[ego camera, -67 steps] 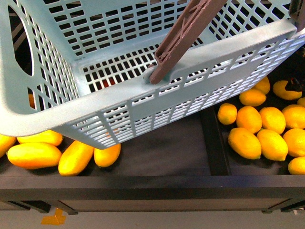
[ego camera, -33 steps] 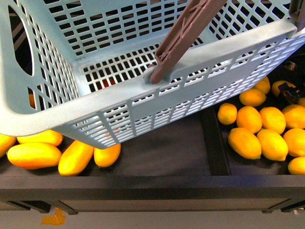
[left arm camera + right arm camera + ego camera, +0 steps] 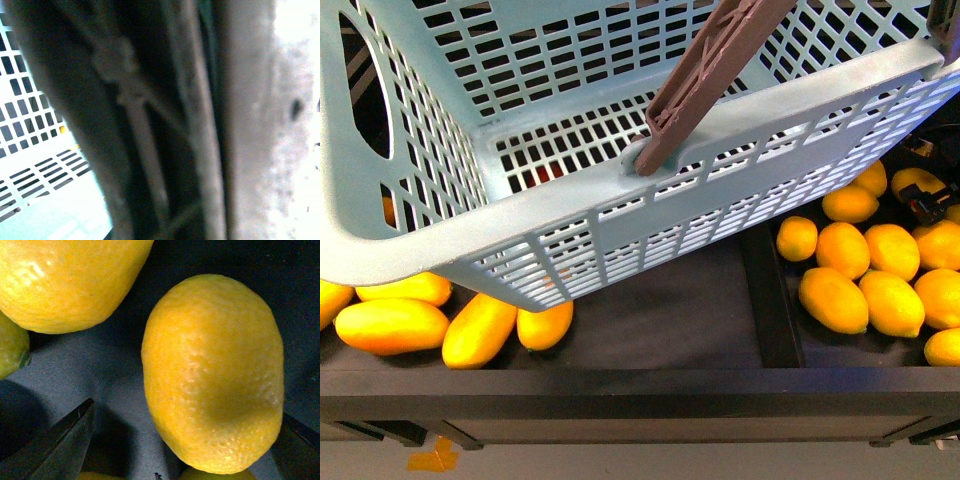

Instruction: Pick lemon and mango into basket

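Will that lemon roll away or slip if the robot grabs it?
Probably rolls if nudged: the lemon is rounded and lies loose. Its pebbly skin likely gives some grip. It looks plump, so probably firm.

Your right gripper (image 3: pixel 926 204), 3 o'clock in front view: black body; wrist view shows dark grey, wedge-shaped fingertips (image 3: pixel 62 442).

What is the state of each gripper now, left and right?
Left gripper: cannot be told; its wrist view shows only a blurred brown plastic basket handle and part of the light blue basket.
Right gripper: open, its fingers on either side of an oval yellow lemon.
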Robot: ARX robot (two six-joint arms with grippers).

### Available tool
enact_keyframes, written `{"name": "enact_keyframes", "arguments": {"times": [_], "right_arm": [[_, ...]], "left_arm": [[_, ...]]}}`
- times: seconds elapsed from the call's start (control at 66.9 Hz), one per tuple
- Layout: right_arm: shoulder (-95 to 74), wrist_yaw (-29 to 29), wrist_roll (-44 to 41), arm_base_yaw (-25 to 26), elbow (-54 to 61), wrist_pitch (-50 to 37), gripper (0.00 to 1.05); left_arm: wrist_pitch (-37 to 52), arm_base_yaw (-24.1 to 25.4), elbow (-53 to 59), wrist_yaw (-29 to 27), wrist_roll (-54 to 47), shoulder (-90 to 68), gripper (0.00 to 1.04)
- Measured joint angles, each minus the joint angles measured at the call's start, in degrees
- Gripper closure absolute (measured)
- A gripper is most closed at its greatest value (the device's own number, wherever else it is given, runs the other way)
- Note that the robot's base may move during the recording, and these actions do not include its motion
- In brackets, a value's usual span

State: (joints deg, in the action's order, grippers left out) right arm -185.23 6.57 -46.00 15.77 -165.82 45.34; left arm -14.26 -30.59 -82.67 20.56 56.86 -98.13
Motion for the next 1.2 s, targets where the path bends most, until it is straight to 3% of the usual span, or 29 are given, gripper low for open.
{"name": "enact_keyframes", "arguments": {"times": [0.164, 0.269, 0.299, 0.508, 0.763, 0.837, 0.972, 1.077, 1.196], "right_arm": [[-0.04, -0.96, -0.09, 0.17, 0.00, -0.59, 0.09], [-0.44, -0.81, 0.57, 0.37, 0.00, -1.38, 0.28], [-0.44, -0.81, 0.57, 0.37, 0.00, -1.38, 0.28], [-0.79, -0.17, 2.62, 0.81, 0.00, -2.10, 0.57], [-0.57, 2.62, 6.05, 1.79, 0.70, -4.44, 0.65], [2.67, 4.50, 7.61, 2.25, 7.28, -10.05, 0.65], [16.81, 7.98, 10.51, 3.50, 30.99, -24.39, 0.65], [25.73, 10.82, 12.44, 4.31, 43.01, -31.19, 0.65], [38.60, 16.46, 16.59, 5.31, 59.10, -40.46, 0.65]], "left_arm": [[0.00, 0.00, 0.00, 0.00, 0.00, 0.00, 0.90], [0.00, 0.00, 0.00, 0.00, 0.02, 0.00, 0.90], [0.00, 0.00, 0.00, 0.00, 0.02, 0.00, 0.90], [0.00, 0.00, 0.00, 0.00, 0.00, 0.00, 0.90], [0.00, 0.00, 0.00, 0.00, 0.00, 0.00, 0.90], [0.00, 0.00, 0.00, -0.02, 0.00, 0.00, 0.90], [0.00, 0.00, 0.00, -0.04, 0.00, 0.00, 0.90], [0.00, -0.02, 0.00, 0.02, 0.02, 0.00, 0.90], [0.00, -0.02, 0.00, 0.04, 0.02, 0.00, 0.90]]}}
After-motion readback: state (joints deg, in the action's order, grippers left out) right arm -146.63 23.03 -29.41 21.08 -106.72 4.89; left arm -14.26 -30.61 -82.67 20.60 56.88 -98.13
